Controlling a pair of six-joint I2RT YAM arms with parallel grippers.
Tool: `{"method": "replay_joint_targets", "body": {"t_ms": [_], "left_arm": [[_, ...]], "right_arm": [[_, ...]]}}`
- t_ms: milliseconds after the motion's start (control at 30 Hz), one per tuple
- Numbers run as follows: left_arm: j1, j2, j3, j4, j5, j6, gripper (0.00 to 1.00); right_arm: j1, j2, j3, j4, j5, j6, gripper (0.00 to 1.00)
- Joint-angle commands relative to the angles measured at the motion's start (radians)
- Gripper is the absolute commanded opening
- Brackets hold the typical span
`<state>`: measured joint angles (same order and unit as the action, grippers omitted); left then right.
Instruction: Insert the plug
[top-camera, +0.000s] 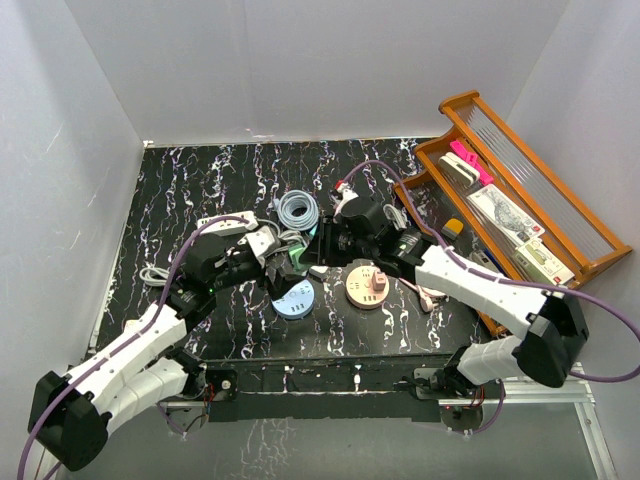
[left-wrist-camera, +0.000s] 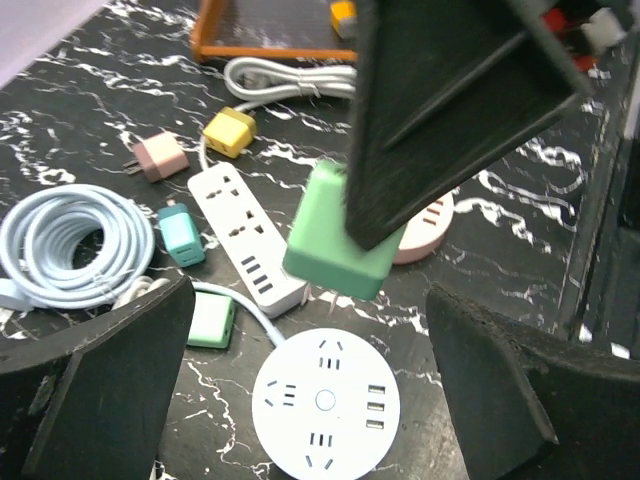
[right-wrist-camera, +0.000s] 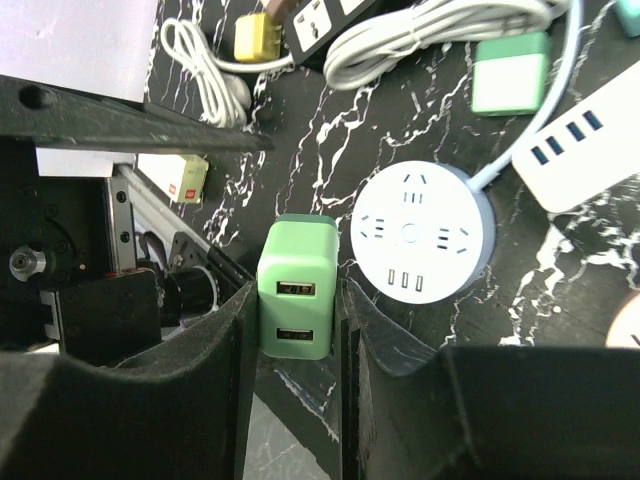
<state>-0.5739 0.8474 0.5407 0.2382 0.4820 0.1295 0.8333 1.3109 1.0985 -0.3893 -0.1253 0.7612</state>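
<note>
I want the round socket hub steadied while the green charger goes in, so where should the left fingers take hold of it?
Grip the round socket hub by its rim, left fingers on opposite sides, coming straight down from above. It lies flat, face up, a low disc, so only the edge likely offers hold. Avoid the side where its cable leaves.

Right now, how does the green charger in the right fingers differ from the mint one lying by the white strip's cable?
The held green charger is clamped in the right gripper, off the table. The mint charger lies loose on it.
The held green charger is a stronger green. The mint charger is paler.
The held green charger shows two USB ports to the right wrist camera. The mint charger shows none.
Both are small, boxy plug-in chargers.
</note>
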Motion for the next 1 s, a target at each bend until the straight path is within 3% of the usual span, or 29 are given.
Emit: {"method": "replay_joint_targets", "body": {"t_ms": [0, 167, 367, 633, 967], "left_arm": [[-0.004, -0.071, 0.031, 0.054, -0.210, -0.099, 0.98], [-0.005, -0.051, 0.120, -0.070, -0.492, -0.352, 0.98], [-0.005, 0.034, 0.252, -0.310, -0.767, -0.484, 0.98], [-0.005, -0.064, 0.191, -0.275, -0.785, -0.405, 0.98], [-0.005, -0.080, 0.152, -0.255, -0.825, -0.367, 0.98]], "right_arm": [[0.001, -0.112, -0.025, -0.066, 0.167, -0.027, 0.00], [0.000, -0.146, -0.065, -0.163, 0.287, -0.037, 0.00], [0.006, -0.126, -0.070, -0.248, 0.377, -0.068, 0.00], [0.065, -0.030, -0.002, -0.335, 0.498, -0.023, 0.00], [0.108, 0.087, 0.071, -0.489, 0.651, 0.080, 0.00]]}}
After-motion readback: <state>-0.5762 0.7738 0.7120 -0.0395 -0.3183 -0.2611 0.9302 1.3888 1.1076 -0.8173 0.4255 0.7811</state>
